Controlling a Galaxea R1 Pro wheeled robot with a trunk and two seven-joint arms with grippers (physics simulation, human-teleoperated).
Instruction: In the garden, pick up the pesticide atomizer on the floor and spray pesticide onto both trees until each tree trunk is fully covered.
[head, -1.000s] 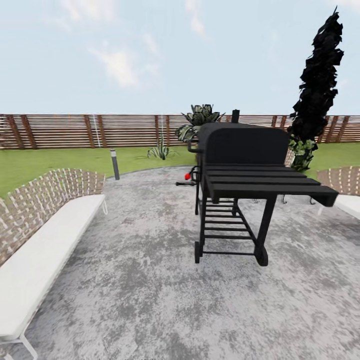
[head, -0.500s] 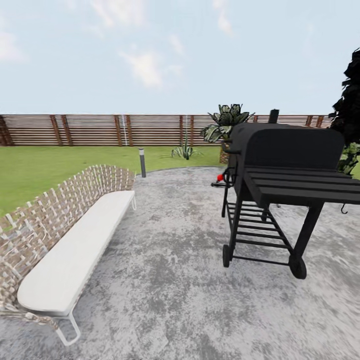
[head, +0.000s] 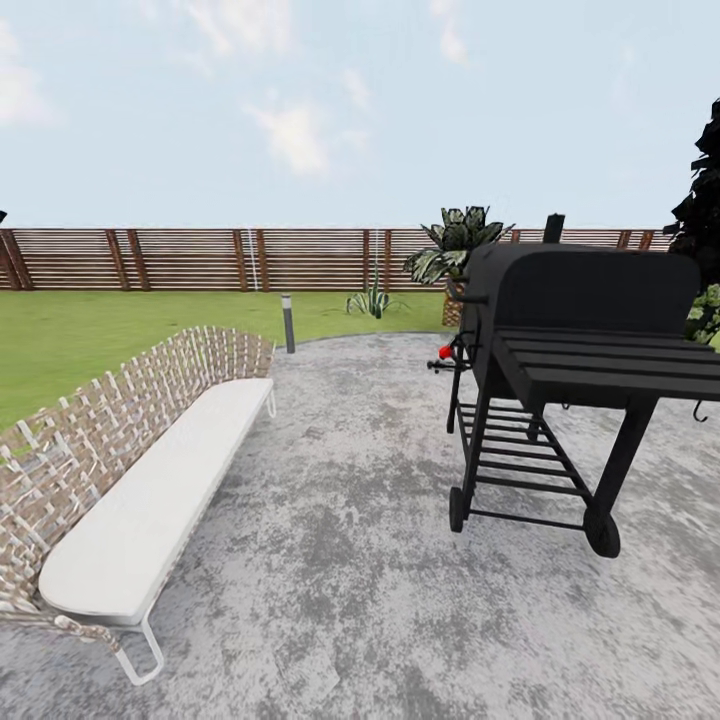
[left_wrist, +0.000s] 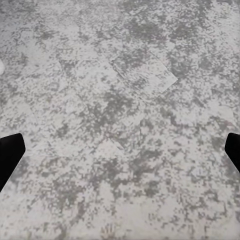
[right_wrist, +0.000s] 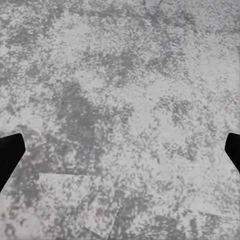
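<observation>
Standing on grey speckled stone patio (head: 340, 560), robot in transit; no atomizer visible, no pale-trunked trees visible.

Left gripper (left_wrist: 120, 150): dark fingers (left_wrist: 9, 155) at both edges of the wrist view, spread wide, nothing between them, bare patio below. Right gripper (right_wrist: 120, 150): same, fingers (right_wrist: 10, 152) wide apart, empty, over mottled stone with a paving seam.

Which way the atomizer lies from the fingers: cannot tell. Its long axis and the nearer arm cannot be judged either. Judgement: it should be out on the grass, so the base has to leave the patio first; grasping is not yet at hand.

Near left: woven lounge bench (head: 130, 480) with white cushion, running away toward the lawn. Near right: black barbecue grill (head: 570, 370) on wheels, slatted side shelf facing the camera, red knob (head: 445, 352) on its far-left side. Open stone lane between bench and grill leads straight ahead.

Farther: short bollard lamp (head: 288, 322) at the patio edge, spiky agave (head: 372, 300), potted palm (head: 455, 245) behind the grill. Green lawn (head: 90, 335) of the garden beyond on the left. Near-black cypress (head: 700, 210) at the right edge, not a target. Brown slat fence (head: 190, 260) closes the view, pale sky above.

Risk, as judgement: grill shelf corner close on the right when driving forward.
</observation>
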